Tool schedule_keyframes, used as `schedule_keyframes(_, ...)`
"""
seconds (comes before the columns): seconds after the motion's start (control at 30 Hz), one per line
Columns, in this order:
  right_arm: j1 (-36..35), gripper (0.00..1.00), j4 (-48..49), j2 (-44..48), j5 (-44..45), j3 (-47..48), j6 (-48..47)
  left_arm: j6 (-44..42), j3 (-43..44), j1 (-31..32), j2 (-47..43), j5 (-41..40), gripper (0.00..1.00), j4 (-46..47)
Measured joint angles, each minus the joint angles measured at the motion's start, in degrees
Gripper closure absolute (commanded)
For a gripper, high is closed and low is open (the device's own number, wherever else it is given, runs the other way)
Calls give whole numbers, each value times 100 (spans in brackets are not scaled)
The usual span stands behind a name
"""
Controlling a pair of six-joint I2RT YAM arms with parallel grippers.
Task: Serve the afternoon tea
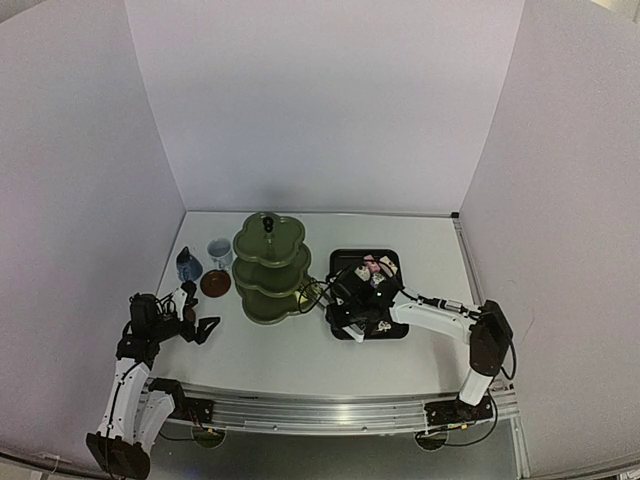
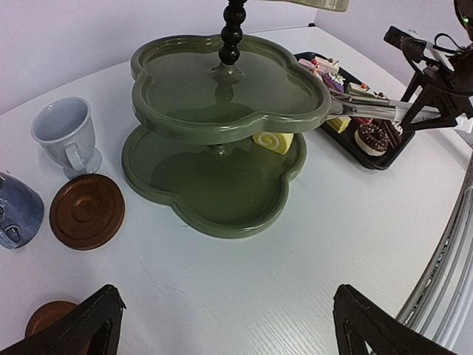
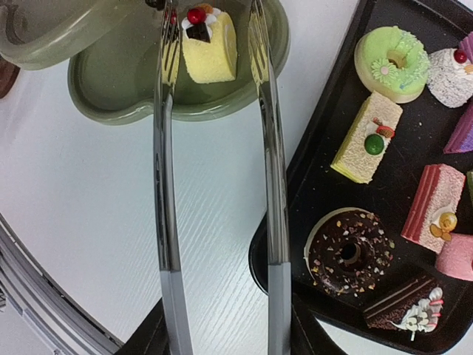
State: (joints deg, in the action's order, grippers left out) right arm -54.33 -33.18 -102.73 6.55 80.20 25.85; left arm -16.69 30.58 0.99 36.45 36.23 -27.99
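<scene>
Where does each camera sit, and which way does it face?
Top external: above and behind, looking down on the table; left arm and right arm show.
Left wrist: low, facing the stand and pale cup; fingertips of the open left gripper at bottom corners.
Right wrist: looks along the held tongs to the yellow roll cake; right gripper barely shows.
Both wrist views share cake and tongs.
</scene>
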Motion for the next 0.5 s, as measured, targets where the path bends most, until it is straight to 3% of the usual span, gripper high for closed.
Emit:
schedule_keyframes(0.2, 0, 57, -515, 301, 207, 5, 220, -2, -9, 0, 0, 0, 0, 0)
schedule_keyframes(0.5, 2, 55, -2077, 545, 936, 328, 1126, 7, -47, 0, -5, 0, 0, 32)
